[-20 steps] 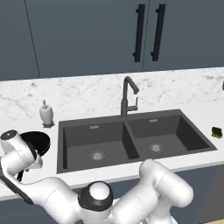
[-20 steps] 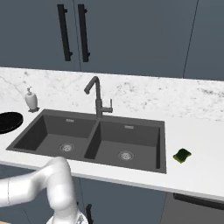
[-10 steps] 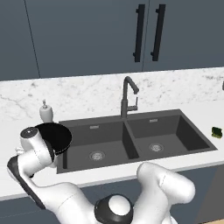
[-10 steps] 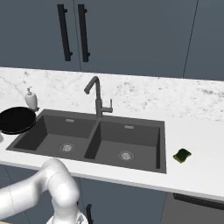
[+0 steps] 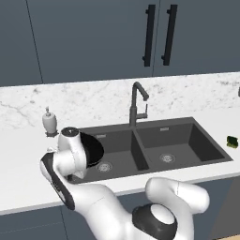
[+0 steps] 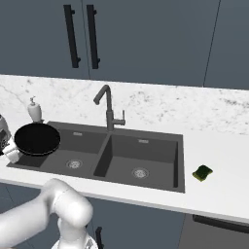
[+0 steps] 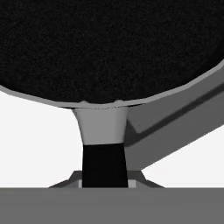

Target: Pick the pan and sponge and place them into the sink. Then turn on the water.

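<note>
Hand view: the pan (image 7: 109,48) fills the upper part, its handle running down into the gripper (image 7: 105,177), which is clamped on that handle. In the right base view the pan (image 6: 37,139) hangs in the air above the left edge of the sink (image 6: 179,160), over the rim of the left basin, its dark face tipped toward the camera. In the left base view the pan (image 5: 93,149) sits just behind the white wrist, again over the sink's (image 5: 206,140) left basin.

The sponge (image 6: 203,173) lies on the worktop (image 6: 223,165) just right of the sink, well apart from the pan and untouched. The faucet (image 6: 108,108) stands behind the sink's centre divider and no stream comes from it. A soap bottle (image 6: 34,110) stands behind the sink's left corner.

As I judge it, the task is in its first part: the pan is lifted and carried but not yet set down in a basin. Left to do: lower and release the pan, fetch the sponge and drop it in, then turn on the water.
</note>
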